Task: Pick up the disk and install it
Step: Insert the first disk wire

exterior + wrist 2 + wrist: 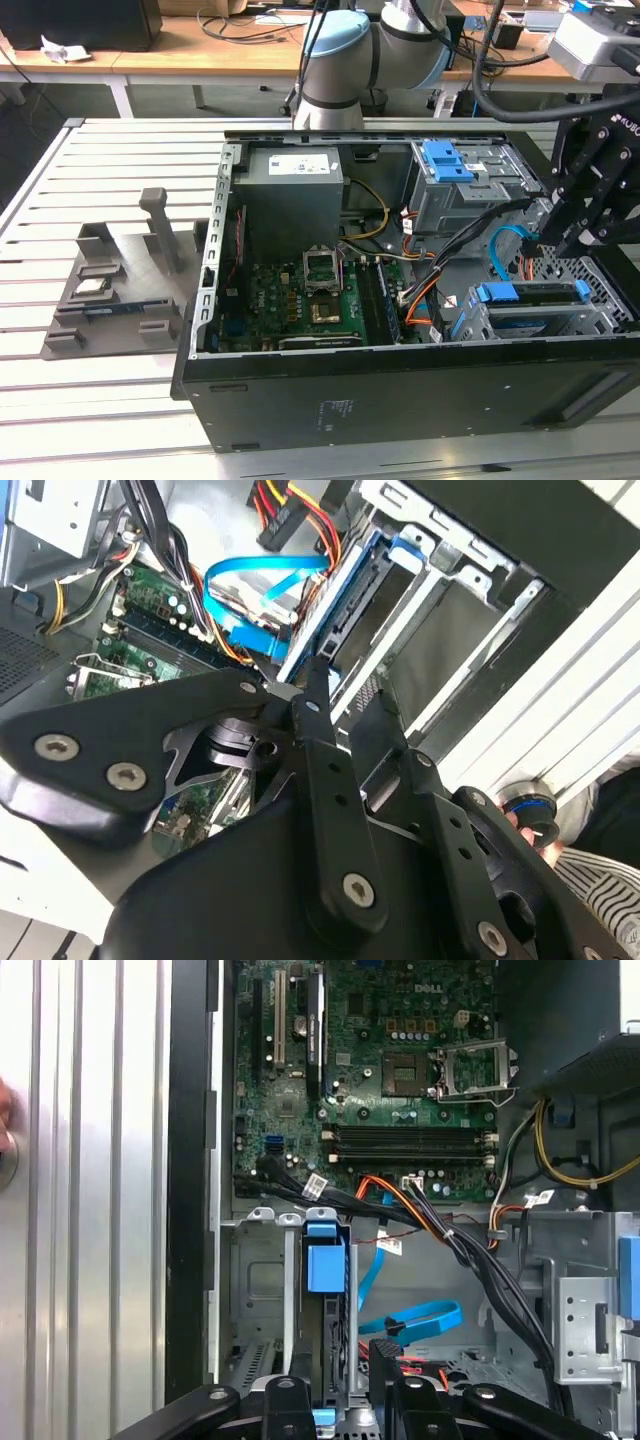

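Note:
The disk [530, 298], framed by a blue bracket, sits in the drive cage [600, 310] at the front corner of the open computer case, on the exterior view's right. In the first wrist view the disk [325, 1280] stands edge-on in a cage slot. In the second wrist view the disk [340, 610] lies just beyond the fingertips. My gripper [567, 245] hangs directly above it, a little clear of the cage. Its black fingers [287, 1405] stand apart on either side of the disk's line, with nothing held; my gripper [340, 1400] [345, 715] is open.
Inside the case are the motherboard [320, 300], a grey power supply box [290, 195], a blue latch [447, 160] on the upper bay and cable bundles [440, 275] beside the cage. A grey fixture [110, 290] lies on the slatted table. A person's hand [525, 820] is near the table edge.

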Robot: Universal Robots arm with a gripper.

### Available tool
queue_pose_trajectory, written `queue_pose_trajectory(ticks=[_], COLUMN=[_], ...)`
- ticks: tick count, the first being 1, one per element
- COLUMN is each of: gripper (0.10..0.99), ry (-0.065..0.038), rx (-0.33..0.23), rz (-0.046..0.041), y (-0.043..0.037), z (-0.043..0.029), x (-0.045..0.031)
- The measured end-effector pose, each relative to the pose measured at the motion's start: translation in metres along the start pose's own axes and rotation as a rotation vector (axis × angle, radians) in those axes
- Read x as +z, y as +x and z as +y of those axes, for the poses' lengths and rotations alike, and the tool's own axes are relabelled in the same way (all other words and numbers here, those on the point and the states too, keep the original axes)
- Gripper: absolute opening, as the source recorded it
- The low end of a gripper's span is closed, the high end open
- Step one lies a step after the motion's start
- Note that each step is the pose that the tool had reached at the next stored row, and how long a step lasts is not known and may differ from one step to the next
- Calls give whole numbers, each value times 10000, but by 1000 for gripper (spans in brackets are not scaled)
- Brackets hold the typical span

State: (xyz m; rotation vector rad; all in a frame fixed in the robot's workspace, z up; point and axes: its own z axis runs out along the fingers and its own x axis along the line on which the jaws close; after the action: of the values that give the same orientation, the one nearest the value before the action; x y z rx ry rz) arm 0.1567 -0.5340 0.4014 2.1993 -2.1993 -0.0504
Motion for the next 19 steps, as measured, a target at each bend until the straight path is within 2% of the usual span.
queue_pose_trajectory(ticks=[3,5,10,19], gripper=[361,361,361,361], ry=[-8,-24,-34,-54], rx=[-2,-10,-11,-9], rz=[16,43,48,64], y=[-50,-99,-165,-398], z=[-73,-125,-137,-261], x=[7,50,169,250])
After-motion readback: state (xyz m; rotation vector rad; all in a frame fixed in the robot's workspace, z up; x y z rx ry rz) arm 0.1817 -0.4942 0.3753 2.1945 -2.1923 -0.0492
